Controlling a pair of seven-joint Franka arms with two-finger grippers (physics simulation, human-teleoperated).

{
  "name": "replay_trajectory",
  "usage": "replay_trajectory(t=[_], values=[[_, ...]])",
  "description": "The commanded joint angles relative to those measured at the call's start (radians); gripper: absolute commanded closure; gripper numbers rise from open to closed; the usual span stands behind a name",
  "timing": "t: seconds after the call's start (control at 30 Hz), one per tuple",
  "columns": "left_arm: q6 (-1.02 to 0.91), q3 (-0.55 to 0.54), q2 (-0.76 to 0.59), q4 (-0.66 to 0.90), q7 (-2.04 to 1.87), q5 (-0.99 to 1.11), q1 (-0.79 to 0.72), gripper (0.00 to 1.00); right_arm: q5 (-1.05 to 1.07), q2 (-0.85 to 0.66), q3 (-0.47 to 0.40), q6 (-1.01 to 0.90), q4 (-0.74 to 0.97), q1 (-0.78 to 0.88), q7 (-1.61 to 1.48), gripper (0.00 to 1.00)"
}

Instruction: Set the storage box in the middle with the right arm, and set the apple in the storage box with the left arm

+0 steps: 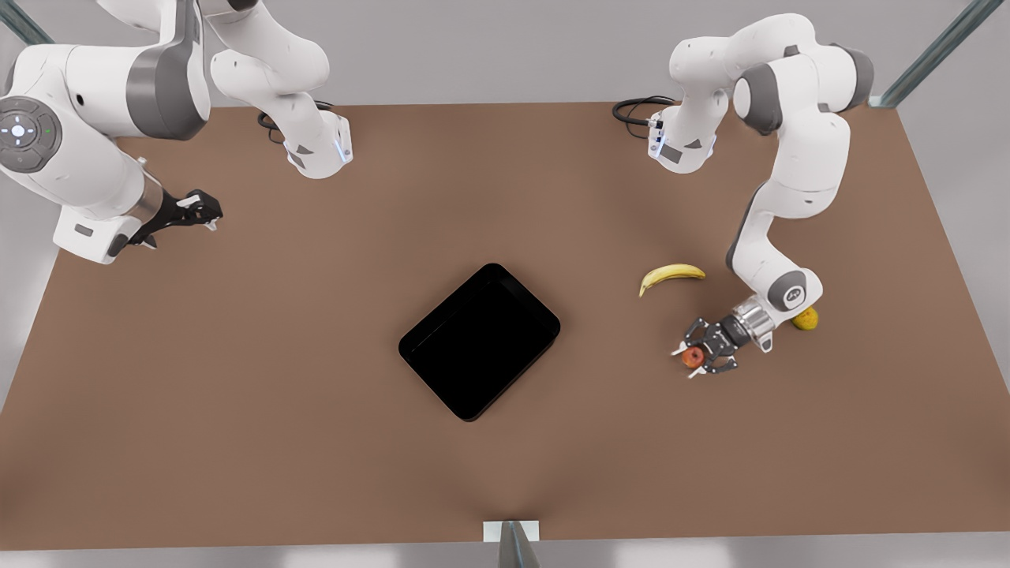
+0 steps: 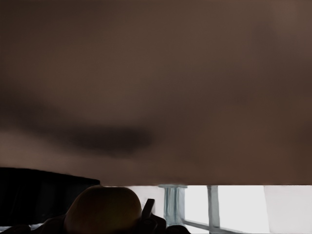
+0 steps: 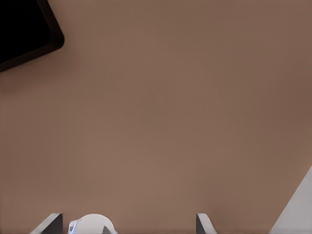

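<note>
Front view: small round red-orange apple (image 1: 693, 357) is held between the closed jaws of the left gripper (image 1: 690, 359), low over the matte brown table (image 1: 237, 394), w/ curved yellow banana (image 1: 671, 275) nearby. Glossy black storage box (image 1: 480, 340), rectangular w/ rounded corners, lies mid-table. Right gripper (image 1: 207, 217) is held off at the front view's left, jaws spread wide in its wrist view.

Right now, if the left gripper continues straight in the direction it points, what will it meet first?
The left gripper already has the apple between its closed fingers. Straight beyond, probably bare table; the storage box seems to lie off that line, though depth is unclear.
</note>
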Motion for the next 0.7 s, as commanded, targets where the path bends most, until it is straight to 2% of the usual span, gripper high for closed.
replay_trajectory(t=[0.0, 0.1, 0.17, 0.2, 0.4, 0.53, 0.67], values=[[0.000, 0.000, -0.008, 0.005, -0.021, -0.009, 0.000, 0.62, 0.000, 0.000, 0.000, 0.000, 0.000, 0.000, 0.000, 0.00], [0.031, -0.005, -0.046, 0.069, -0.153, 0.054, -0.020, 0.62, 0.000, 0.000, 0.000, 0.000, 0.000, 0.000, 0.000, 0.00], [0.224, -0.105, -0.091, 0.097, -0.217, 0.061, -0.070, 0.62, 0.000, 0.001, 0.000, 0.000, 0.000, 0.000, 0.000, 0.00], [0.269, -0.120, -0.106, 0.107, -0.265, 0.061, -0.093, 0.62, 0.000, 0.000, 0.000, 0.002, 0.002, 0.000, 0.000, 0.00], [0.853, -0.508, -0.175, 0.219, -0.565, 0.061, -0.129, 0.62, 0.000, 0.000, 0.000, 0.000, 0.000, -0.007, -0.002, 0.00], [1.105, -0.695, -0.163, 0.293, -0.619, 0.060, -0.166, 0.62, 0.000, 0.000, 0.000, 0.000, 0.000, -0.007, 0.000, 0.00], [1.252, -0.720, -0.042, 0.475, -0.625, 0.060, -0.300, 0.62, 0.000, 0.000, 0.001, 0.000, 0.000, -0.007, 0.000, 0.00]])
